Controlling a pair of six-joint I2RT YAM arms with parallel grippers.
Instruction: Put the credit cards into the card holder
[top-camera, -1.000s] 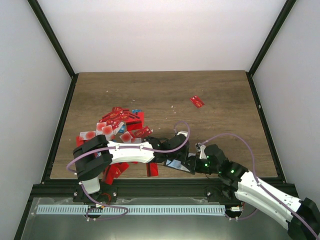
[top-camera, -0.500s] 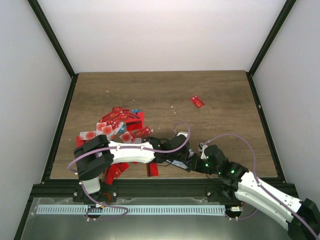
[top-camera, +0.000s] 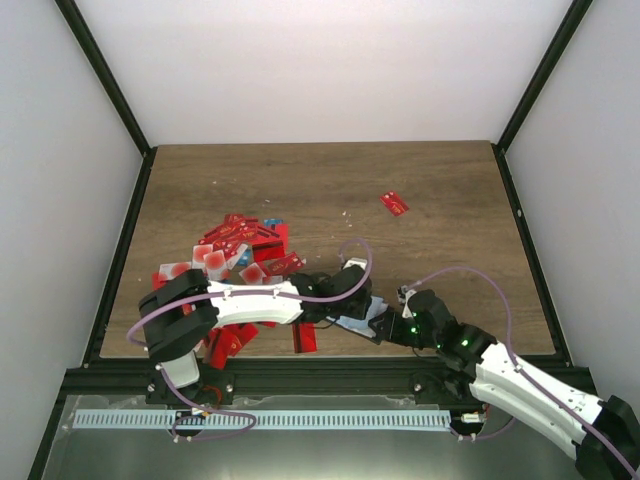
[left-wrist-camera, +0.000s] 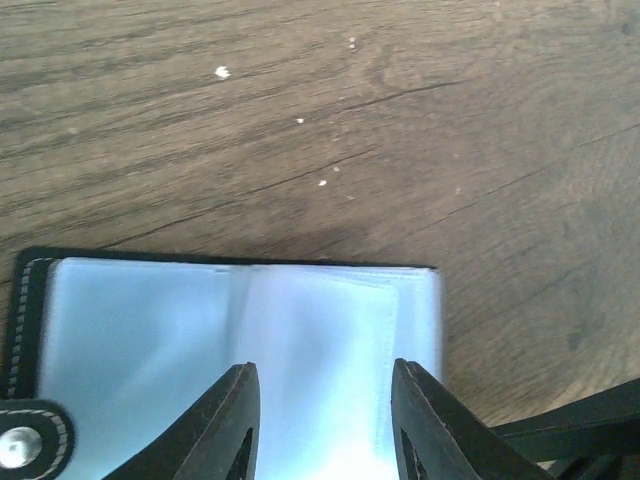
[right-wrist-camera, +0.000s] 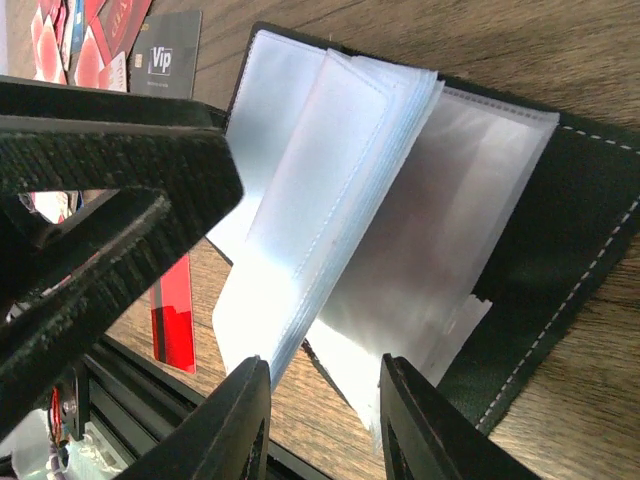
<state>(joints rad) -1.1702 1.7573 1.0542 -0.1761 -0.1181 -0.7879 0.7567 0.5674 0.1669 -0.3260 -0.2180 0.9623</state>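
Dozens of cards (top-camera: 240, 250) lie heaped at 9 o'clock on the bench (top-camera: 450, 180), mostly red, many overlapping, a few trailing toward 7 o'clock. One lone card (top-camera: 394, 203) sits well apart near 2 o'clock. At 6 o'clock, close to the near edge, the holder (top-camera: 352, 322) lies open, black cover down and clear sleeves up, with both arms meeting over it

Left tool (left-wrist-camera: 320, 425) hangs just above the sleeves, its fingers parted to a middling gap with nothing between them. Right tool (right-wrist-camera: 318, 420), reaching in from 4 o'clock, has a fanned bundle of sleeves (right-wrist-camera: 350, 190) running between its fingers but stands open without pinching them, propping the holder open. Just beside the holder at 9 o'clock a black Vip card (right-wrist-camera: 165, 62) and a red card (right-wrist-camera: 175, 310) lie flat on the wood. The clasp (left-wrist-camera: 20, 445) shows at the cover's corner

The step in hand looks like fetching a card for an open sleeve. I cannot tell whether any sleeve is already filled. To do it well, the right tool should hold the fan steady without tugging, since the thin sleeves would likely buckle or slip free. The left tool should lift clear before swinging to 9 o'clock. There it should choose a card propped on another, because one lying flat gives no edge to grip. It should take that card by a short edge, line it up with the sleeve mouth and slide it in flat
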